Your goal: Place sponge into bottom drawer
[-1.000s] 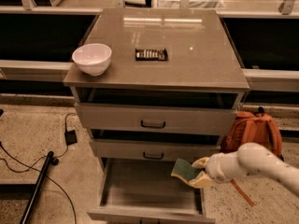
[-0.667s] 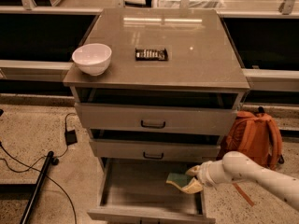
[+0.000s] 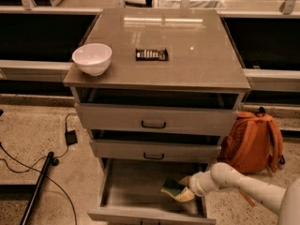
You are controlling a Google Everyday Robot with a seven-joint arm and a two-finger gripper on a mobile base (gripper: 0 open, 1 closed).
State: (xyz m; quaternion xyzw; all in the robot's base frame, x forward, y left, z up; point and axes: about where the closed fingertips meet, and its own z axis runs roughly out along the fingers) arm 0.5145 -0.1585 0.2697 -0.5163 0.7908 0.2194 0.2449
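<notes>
While in the gripper point(image 3: 186, 188) — tilted sponge point(image 3: 172, 188), right side of the bottom drawer point(image 3: 133, 187).

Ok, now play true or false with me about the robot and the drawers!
1. The gripper holds the sponge in the right side of the bottom drawer. True.
2. The bottom drawer is shut. False: it is pulled open.
3. A bowl and a packet sit on the cabinet top. True.
4. The packet is inside the bowl. False: they lie apart.
</notes>
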